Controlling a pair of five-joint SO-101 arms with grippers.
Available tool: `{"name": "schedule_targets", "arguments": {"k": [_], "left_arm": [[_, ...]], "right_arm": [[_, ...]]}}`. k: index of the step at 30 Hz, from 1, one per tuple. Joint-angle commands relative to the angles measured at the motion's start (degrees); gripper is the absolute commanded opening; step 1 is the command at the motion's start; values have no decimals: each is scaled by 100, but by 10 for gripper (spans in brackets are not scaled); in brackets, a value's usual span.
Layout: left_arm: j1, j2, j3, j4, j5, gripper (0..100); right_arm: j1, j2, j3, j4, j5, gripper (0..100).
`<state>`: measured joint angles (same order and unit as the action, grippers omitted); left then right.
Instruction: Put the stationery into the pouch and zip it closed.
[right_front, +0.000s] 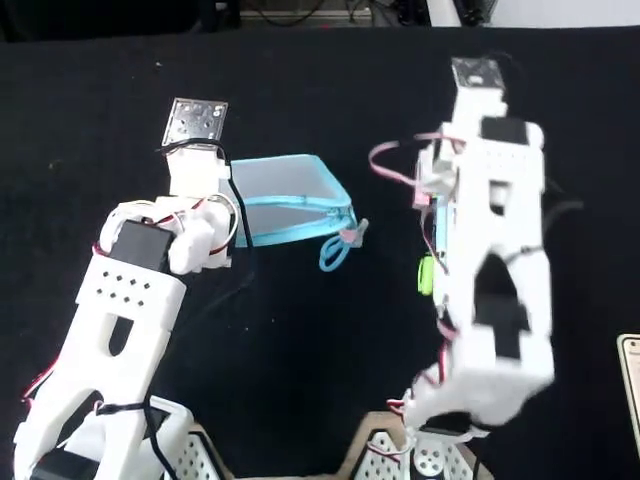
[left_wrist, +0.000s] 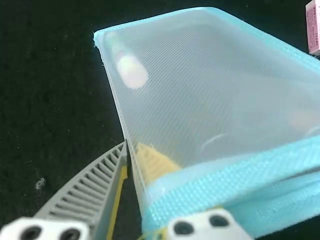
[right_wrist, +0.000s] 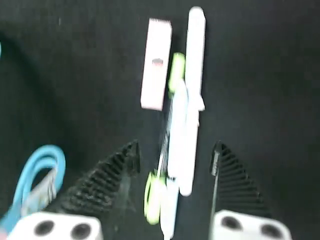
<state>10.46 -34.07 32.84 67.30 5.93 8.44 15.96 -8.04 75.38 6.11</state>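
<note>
The pouch (right_front: 285, 195) is translucent with light blue trim and lies left of the table's centre. Its zipper strap loop (right_front: 335, 250) hangs off its right end. My left gripper (left_wrist: 136, 165) is shut on the pouch's (left_wrist: 210, 100) left edge, with its grey finger (left_wrist: 95, 187) along the mesh. A whitish item (left_wrist: 131, 70) shows through the mesh. My right gripper (right_wrist: 175, 147) stands open just above the stationery, straddling white pens with green ends (right_wrist: 180, 135). Beyond them lies a white and pink eraser (right_wrist: 156, 62). A green pen end (right_front: 425, 275) pokes out under the right arm (right_front: 495, 230).
The table is covered in black cloth (right_front: 300, 350). The blue strap loop (right_wrist: 37, 172) lies well to the left of the right gripper. A card-like object (right_front: 630, 385) sits at the right edge. The arm bases (right_front: 400, 450) stand at the front.
</note>
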Motion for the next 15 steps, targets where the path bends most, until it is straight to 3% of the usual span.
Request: {"name": "schedule_targets", "arguments": {"k": [1,15], "left_arm": [[92,62,180,0,53,30],[92,44,180,0,53,30]], "right_arm": [[-281,980,-1516,70,-70,225],[-440,3943,-5288,914,-70,225]]}}
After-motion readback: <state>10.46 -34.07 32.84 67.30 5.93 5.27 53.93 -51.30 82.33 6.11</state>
